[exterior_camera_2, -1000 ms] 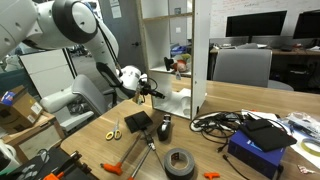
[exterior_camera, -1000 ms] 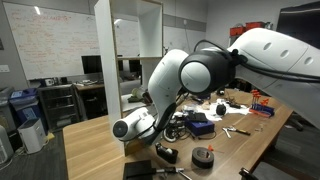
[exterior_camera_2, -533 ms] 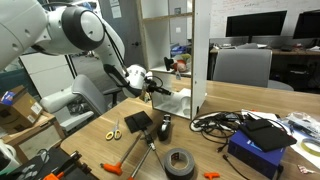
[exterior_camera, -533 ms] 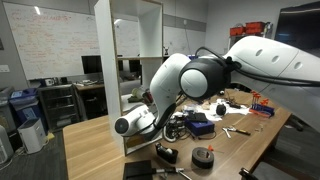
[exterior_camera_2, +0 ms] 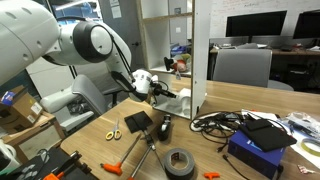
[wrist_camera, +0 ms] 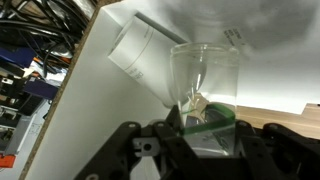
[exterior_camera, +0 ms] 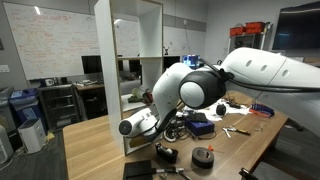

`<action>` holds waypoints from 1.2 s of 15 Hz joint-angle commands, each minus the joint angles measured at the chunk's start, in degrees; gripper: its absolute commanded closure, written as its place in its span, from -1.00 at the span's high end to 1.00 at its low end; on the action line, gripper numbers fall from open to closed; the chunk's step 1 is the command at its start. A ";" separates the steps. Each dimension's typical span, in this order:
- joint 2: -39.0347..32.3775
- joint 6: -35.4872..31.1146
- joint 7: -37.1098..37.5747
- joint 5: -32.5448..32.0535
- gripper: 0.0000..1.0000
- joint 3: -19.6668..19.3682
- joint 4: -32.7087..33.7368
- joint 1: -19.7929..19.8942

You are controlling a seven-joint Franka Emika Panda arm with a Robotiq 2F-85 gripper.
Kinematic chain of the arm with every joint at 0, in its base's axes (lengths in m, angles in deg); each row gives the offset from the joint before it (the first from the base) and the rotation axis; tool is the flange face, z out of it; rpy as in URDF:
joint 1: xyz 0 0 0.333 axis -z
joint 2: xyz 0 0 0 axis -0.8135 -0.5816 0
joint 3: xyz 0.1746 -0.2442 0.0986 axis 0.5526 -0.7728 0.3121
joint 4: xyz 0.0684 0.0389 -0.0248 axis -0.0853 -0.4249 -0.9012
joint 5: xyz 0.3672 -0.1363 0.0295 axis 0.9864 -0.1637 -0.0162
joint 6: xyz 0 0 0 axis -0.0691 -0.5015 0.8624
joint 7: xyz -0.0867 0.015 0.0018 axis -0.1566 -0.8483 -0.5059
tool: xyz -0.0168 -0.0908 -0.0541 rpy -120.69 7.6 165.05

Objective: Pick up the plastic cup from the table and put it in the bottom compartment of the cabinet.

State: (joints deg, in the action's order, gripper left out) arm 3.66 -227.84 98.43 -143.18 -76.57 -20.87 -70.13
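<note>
My gripper (wrist_camera: 200, 138) is shut on a clear plastic cup (wrist_camera: 205, 85) with a green band, held out in front of the fingers. In an exterior view the gripper (exterior_camera_2: 163, 91) is at the mouth of the white cabinet's bottom compartment (exterior_camera_2: 181, 103). The wrist view shows the compartment's white floor (wrist_camera: 90, 110) just under the cup. A second, white cup (wrist_camera: 140, 50) lies on its side deeper inside. In an exterior view the cabinet (exterior_camera: 128, 60) stands behind my arm, and the held cup is hidden there.
On the wooden table (exterior_camera_2: 100, 140) in front of the cabinet lie scissors (exterior_camera_2: 113, 131), a black box (exterior_camera_2: 138, 122), a tape roll (exterior_camera_2: 179, 161), an orange-handled tool (exterior_camera_2: 125, 156), tangled cables (exterior_camera_2: 215, 122) and a blue box (exterior_camera_2: 255, 148).
The arm has moved steadily toward the cabinet, carrying the cup to the opening of the bottom compartment. The grip on the cup has not changed.
</note>
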 commanded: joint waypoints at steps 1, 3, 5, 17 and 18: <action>-3.81 1.42 -2.64 0.59 -0.73 1.17 6.55 1.33; -4.84 1.60 -3.28 0.92 -0.73 1.27 7.90 1.50; -5.66 1.46 -3.93 1.49 -0.73 1.52 8.99 1.82; -9.55 1.52 -5.59 4.21 -0.09 1.46 13.74 1.82; -9.64 1.52 -6.01 4.81 -0.02 1.42 13.93 1.76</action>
State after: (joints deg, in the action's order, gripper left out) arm -3.93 -227.53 95.53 -140.58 -75.81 -10.97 -68.66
